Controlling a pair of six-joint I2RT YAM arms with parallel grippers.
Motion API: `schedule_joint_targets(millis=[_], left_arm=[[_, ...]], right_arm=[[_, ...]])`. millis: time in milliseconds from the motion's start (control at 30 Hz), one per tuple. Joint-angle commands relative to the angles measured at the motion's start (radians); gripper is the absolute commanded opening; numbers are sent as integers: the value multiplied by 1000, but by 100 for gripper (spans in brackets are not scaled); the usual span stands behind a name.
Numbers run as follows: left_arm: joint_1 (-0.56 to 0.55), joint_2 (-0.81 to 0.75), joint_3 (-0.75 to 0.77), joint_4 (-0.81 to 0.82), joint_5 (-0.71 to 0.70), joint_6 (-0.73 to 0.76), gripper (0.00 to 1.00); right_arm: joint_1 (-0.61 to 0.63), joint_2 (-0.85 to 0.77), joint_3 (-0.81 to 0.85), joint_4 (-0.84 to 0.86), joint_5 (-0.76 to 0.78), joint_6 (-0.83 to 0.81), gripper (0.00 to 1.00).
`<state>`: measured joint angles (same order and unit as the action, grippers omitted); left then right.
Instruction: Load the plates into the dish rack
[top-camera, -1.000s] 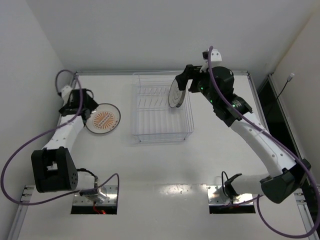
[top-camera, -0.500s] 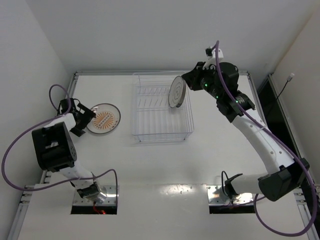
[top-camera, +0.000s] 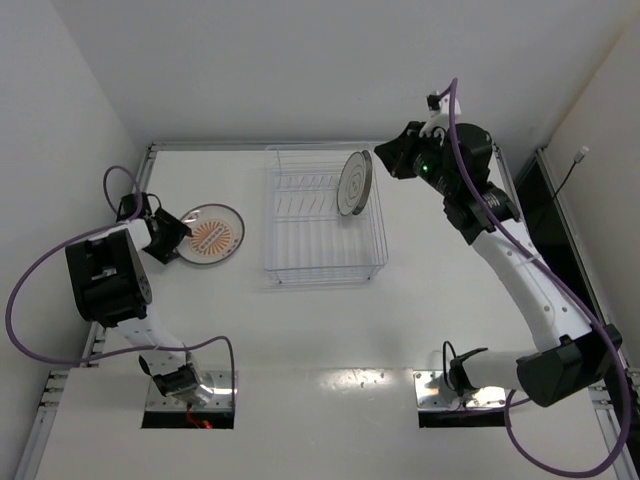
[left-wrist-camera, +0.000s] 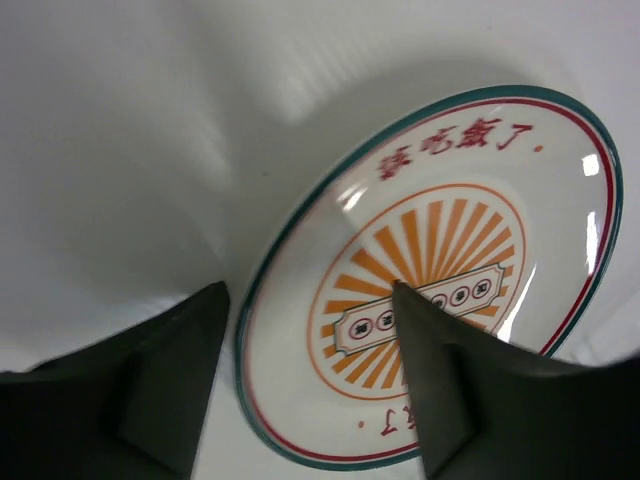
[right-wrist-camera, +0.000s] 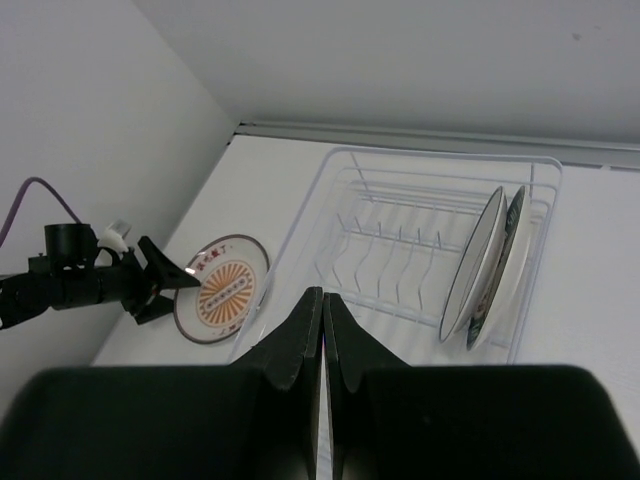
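Low at the left of the desk (top-camera: 300, 330), on a sharply folded arm, the left fingers (top-camera: 168, 238) are spread astride the rim of the flat orange sunburst plate (top-camera: 210, 236). Stretched high beside the dish rack (top-camera: 325, 268), the right fingers (right-wrist-camera: 322, 300) are pressed together, empty; two plates (right-wrist-camera: 475, 262) stand upright inside it.

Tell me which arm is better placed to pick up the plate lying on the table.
Left. The left gripper is open, with its fingers on either side of the rim of the orange sunburst plate. The right gripper is shut and sits across the dish rack from that plate.
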<state>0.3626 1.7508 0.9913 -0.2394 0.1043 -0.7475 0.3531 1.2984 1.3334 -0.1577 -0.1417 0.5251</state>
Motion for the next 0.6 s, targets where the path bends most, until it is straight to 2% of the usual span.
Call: schedule_joint_targets(millis=[0, 33, 167, 200, 400, 567], left_arm=[[9, 76, -6, 5, 122, 19, 56], [9, 76, -6, 18, 142, 19, 50], [19, 101, -6, 20, 186, 19, 6], [19, 101, -6, 20, 186, 28, 1], [19, 98, 3, 11, 186, 37, 0], [19, -58, -32, 72, 195, 46, 0]], right_arm=[[-14, -27, 0, 52, -39, 27, 0], [-23, -27, 0, 52, -39, 38, 0], [-45, -27, -10, 43, -30, 47, 0], [-45, -27, -10, 43, -30, 56, 0], [-63, -18, -19, 43, -62, 75, 0], [-63, 7, -10, 43, -108, 84, 0]])
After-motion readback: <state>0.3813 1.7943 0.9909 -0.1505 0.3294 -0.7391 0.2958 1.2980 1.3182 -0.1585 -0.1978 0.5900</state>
